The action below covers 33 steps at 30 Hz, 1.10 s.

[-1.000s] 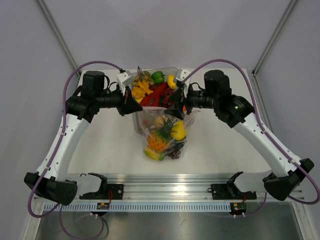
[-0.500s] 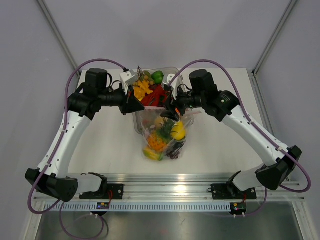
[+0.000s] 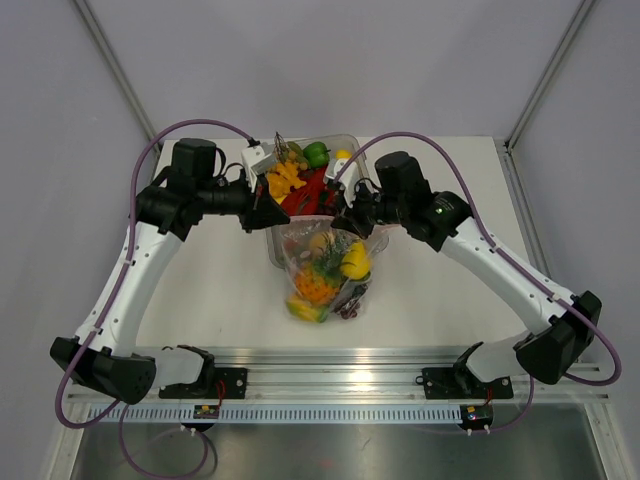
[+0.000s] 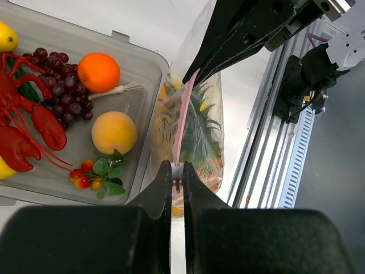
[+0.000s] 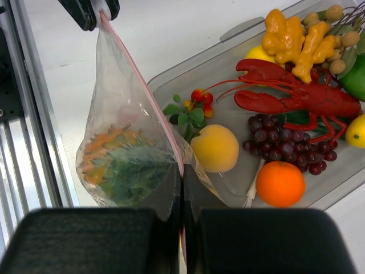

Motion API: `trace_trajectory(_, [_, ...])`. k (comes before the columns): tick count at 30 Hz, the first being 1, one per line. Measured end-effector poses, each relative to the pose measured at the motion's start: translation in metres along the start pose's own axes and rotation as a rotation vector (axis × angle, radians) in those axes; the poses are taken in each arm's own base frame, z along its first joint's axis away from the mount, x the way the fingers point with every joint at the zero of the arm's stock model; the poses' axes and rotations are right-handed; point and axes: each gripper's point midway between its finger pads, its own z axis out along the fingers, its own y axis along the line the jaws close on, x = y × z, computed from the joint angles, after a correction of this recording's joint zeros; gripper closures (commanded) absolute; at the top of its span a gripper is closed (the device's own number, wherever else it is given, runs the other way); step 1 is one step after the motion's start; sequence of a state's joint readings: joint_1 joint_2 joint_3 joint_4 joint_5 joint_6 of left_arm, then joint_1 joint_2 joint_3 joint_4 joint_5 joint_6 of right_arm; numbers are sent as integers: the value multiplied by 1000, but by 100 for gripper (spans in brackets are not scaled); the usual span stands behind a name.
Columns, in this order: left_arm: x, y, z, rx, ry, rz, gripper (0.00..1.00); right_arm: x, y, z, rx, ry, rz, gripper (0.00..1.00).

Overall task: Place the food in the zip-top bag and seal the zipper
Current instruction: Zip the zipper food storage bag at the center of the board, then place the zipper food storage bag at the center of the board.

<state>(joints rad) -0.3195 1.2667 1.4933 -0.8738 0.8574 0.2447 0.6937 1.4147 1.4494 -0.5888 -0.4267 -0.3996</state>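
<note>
Loads of bare table (image 3: pixel 210 285) was left open on either side of the zip-top bag (image 3: pixel 325 272), so side passes weren't blocked there. The top of the bag was pretty much closed off: the zipper (image 4: pixel 183 117) was stretched between the left gripper (image 4: pixel 177 171) and right gripper (image 5: pixel 181 171), both clamped on it. Straight behind, the way was walled off by the clear tray (image 4: pixel 145 85), crammed with a lobster (image 5: pixel 296 97) and grapes (image 5: pixel 279 142). The near edge was fenced by the rail (image 3: pixel 340 360).

White table (image 3: pixel 200 290) under soft, even light, pale grey walls (image 3: pixel 330 60) behind, slanted metal posts (image 3: pixel 110 60) at both far corners, aluminium rail (image 3: pixel 340 360) along the near edge
</note>
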Motion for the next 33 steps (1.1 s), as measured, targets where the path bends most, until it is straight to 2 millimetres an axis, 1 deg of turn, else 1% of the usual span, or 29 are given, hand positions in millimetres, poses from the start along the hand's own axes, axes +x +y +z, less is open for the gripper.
trace_trajectory(2, [0,-1,0,3,-2,6,100,-1,0,-3,12,-16,-6,100])
trace_trajectory(3, [-1,-2,-1,5,-3,10,89,-2,2,-6,16,-29,-12,100])
trace_trajectory(4, [-1,-4,-1,11,-5,17,49,-2,4,-9,18,-42,-17,100])
trace_trajectory(6, [-2,-10,-4,20,-8,33,3,-1,12,-18,18,-65,-30,100])
trace_trajectory(7, [-2,-13,-7,19,-10,37,1,1,16,-23,15,-69,-32,100])
trace_trajectory(9, [-4,-22,-16,7,-32,49,1,4,24,-36,15,-87,-39,100])
trace_trajectory(12, [-12,-41,-35,-23,-93,99,1,4,39,-49,-13,-114,-46,100])
trace_trajectory(15, [-24,-60,-58,-72,-175,161,1,10,56,-51,-62,-120,-36,100])
trace_trajectory(18, [-36,-69,-74,-125,-242,201,1,18,77,-47,-127,-109,-22,100])
trace_trajectory(21, [-40,-62,-78,-184,-260,191,1,22,97,-43,-186,-95,-13,100])
trace_trajectory(26, [-35,-38,-72,-262,-233,128,1,27,119,-40,-249,-73,-6,100])
trace_trajectory(29, [-27,-26,-66,-290,-205,87,1,34,125,-39,-269,-53,8,100])
trace_trajectory(32, [-25,-23,-65,-303,-199,74,1,41,126,-38,-267,-33,20,100])
trace_trajectory(33, [-25,-22,-66,-307,-201,74,1,42,123,-38,-248,-28,21,100])
